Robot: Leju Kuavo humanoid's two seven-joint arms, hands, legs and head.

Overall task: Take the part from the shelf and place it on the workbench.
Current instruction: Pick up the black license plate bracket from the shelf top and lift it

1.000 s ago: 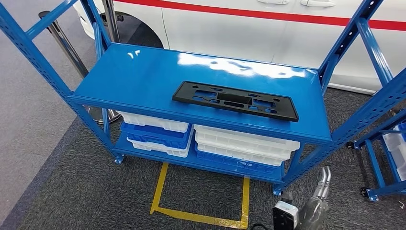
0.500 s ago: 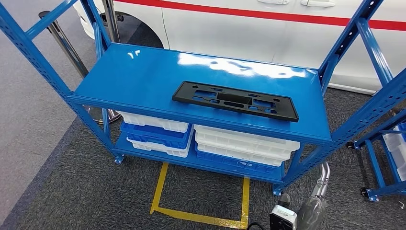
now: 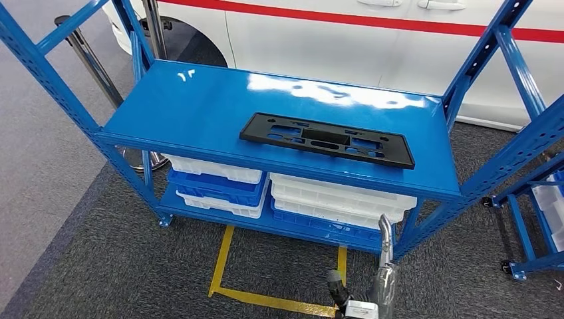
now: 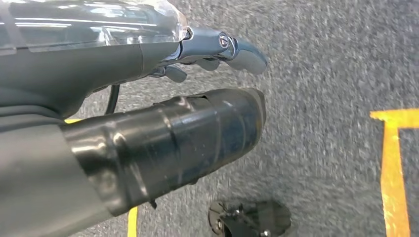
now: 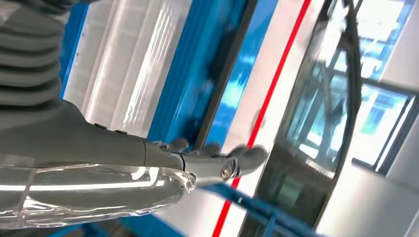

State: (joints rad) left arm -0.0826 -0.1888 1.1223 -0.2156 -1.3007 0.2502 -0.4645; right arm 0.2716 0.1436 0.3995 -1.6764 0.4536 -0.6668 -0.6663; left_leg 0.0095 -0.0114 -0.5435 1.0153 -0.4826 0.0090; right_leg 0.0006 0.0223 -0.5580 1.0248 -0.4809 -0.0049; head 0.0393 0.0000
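Two hands are holding nothing. The left hand [image 4: 163, 98] is hanging over the carpet, fingers stretched out and apart. The black part [image 3: 326, 139] is lying flat near the front edge of the blue shelf [image 3: 193, 109]. The right hand [image 3: 384, 256], fingers extended, is reaching below that edge; I think it should go higher and approach the part's long side. The workbench is lying outside these pictures.

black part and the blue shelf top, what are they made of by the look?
Black part: probably moulded plastic, matte; it gives no glare, and its cut-outs have rounded edges. Blue shelf top: looks like sheet metal with glossy paint or powder coat; it shows bright mirror-like reflections, and the uprights are perforated.
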